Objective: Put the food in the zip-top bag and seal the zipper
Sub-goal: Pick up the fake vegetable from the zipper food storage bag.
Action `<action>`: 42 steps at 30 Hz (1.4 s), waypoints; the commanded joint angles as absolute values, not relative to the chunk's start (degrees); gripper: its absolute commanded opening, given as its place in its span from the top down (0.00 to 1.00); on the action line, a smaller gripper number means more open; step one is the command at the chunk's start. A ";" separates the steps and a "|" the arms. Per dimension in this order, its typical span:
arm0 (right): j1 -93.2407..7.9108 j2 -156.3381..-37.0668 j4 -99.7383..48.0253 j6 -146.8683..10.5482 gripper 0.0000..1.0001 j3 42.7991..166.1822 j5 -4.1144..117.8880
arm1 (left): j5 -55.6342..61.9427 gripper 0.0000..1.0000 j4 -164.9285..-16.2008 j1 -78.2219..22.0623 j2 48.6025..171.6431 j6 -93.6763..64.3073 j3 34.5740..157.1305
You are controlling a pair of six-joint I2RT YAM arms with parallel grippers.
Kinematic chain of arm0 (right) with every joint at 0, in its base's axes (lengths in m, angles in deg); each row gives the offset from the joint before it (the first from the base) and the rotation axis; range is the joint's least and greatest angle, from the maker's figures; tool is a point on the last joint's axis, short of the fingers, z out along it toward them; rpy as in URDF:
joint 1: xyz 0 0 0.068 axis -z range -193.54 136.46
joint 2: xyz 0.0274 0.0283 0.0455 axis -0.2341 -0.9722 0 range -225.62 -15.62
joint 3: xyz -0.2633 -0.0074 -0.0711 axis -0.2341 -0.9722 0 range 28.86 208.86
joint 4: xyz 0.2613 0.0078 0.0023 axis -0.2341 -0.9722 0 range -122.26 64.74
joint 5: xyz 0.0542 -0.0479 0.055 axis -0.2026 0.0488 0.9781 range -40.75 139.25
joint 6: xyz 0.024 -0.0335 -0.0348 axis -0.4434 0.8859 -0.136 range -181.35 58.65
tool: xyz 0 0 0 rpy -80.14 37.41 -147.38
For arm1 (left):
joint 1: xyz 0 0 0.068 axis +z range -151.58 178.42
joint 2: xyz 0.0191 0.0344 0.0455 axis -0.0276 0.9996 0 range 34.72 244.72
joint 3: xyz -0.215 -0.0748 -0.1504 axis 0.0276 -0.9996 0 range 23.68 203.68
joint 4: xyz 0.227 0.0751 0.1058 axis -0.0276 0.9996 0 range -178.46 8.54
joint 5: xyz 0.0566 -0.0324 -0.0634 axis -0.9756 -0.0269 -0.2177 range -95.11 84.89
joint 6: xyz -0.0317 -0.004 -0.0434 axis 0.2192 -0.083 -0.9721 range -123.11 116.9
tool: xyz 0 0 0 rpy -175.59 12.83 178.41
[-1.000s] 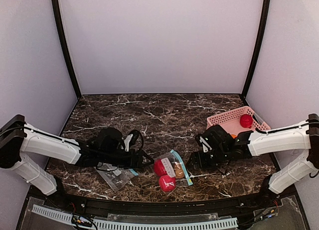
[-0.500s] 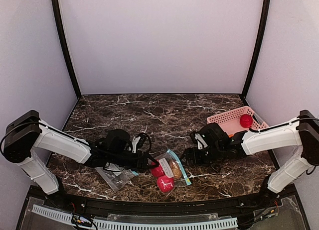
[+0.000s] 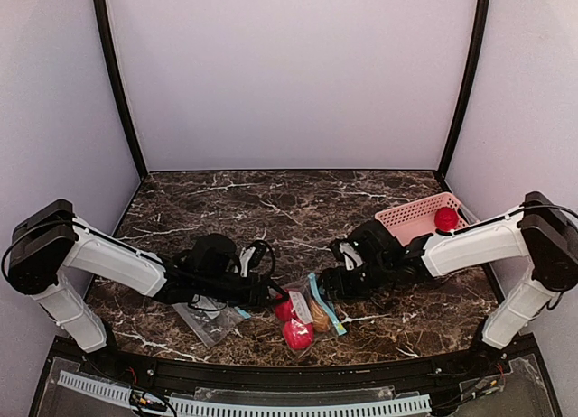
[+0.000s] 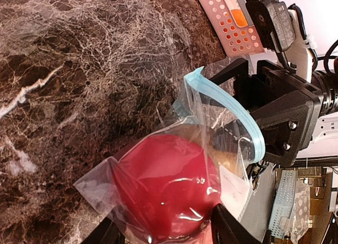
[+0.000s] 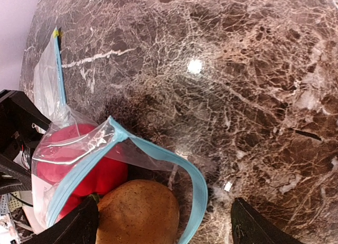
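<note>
Crinkly clear zip-top bag (image 3: pixel 307 310) with two glossy red balls (image 3: pixel 296 334) and one rough brown ball (image 5: pixel 138 212). Right gripper (image 3: pixel 327 289) gapes wide; left gripper (image 3: pixel 274 301), can't tell.

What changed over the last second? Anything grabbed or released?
Both arms closed in on the zip-top bag. The right gripper moved left to its open mouth. The left gripper moved right and now flanks its closed end; a firm grip can't be confirmed. The bag shifted slightly left. Unchanged: pink basket with a red piece, and the spare bag.

Brown food (image 5: pixel 138 212) cut by bottom edge, left fingers (image 4: pixel 227 228) mostly cropped.
</note>
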State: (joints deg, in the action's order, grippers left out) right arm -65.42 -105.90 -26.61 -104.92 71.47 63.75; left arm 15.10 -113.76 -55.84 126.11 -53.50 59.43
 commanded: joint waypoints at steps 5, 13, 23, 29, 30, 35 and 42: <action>-70.11 -110.43 -37.13 -103.11 0.19 77.27 58.76 | 14.89 0.56 -113.38 -56.10 126.59 -52.96 60.25; -72.94 -109.98 -43.83 -105.90 0.35 78.50 52.04 | 13.95 0.80 -112.82 -56.15 126.43 -52.43 60.17; -74.67 -104.06 -53.48 -109.91 0.57 77.45 42.60 | 10.80 0.99 -111.83 -56.02 126.01 -51.47 58.95; -74.64 -96.69 -59.10 -112.17 0.53 75.12 39.19 | 10.88 0.99 -112.07 -56.05 126.07 -50.77 59.03; -74.68 -95.16 -58.26 -111.70 0.51 74.52 39.86 | 11.15 0.99 -112.13 -56.01 126.22 -50.45 59.11; -73.92 -85.03 -43.73 -101.49 0.34 67.33 49.59 | 13.97 0.99 -112.08 -55.90 127.02 -45.06 61.05; -68.85 -87.15 -38.24 -95.75 0.35 64.72 59.83 | 16.05 0.99 -108.93 -54.84 128.81 -39.71 64.46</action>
State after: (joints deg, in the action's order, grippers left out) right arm -70.99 -84.63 -44.57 -100.17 66.35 52.93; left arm 14.29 -111.92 -55.45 127.88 -44.47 62.45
